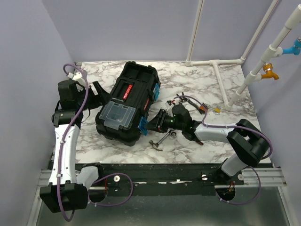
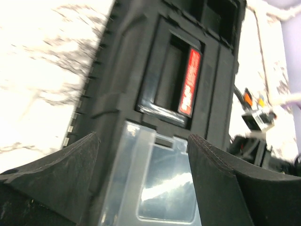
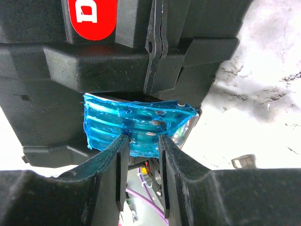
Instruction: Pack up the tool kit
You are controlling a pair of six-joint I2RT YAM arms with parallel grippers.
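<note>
- The black tool case (image 1: 128,101) lay shut on the marble table (image 1: 221,89), left of centre, set at a slant with its long axis running from near-left to far-right.
- A red label (image 2: 189,80) ran along the recessed handle on top of the case; a clear-lidded compartment (image 2: 160,183) sat at the case's near end.
- The right gripper (image 3: 143,141) reached in from the right, low against the case's near-right side. Its fingers (image 3: 115,160) were drawn close together, pinching the lower edge of the blue latch (image 3: 136,125) — the translucent plastic showed between the two pads.
- The blue latch hung just under the seam where the case's two halves met, flared a little outward from the black wall.
- The left gripper (image 1: 96,94) stood at the case's left side with its fingers spread wide and nothing between them; the wrist view looked across the case top through the gap. Whether a fingertip touched the case cannot be told.
- Just beside the right arm's wrist, a small hammer (image 1: 159,141) lay loose on the table — near the case but outside it.
- A cluster of small tools and wires (image 1: 193,102) lay behind the right arm, apart from the case.
</note>
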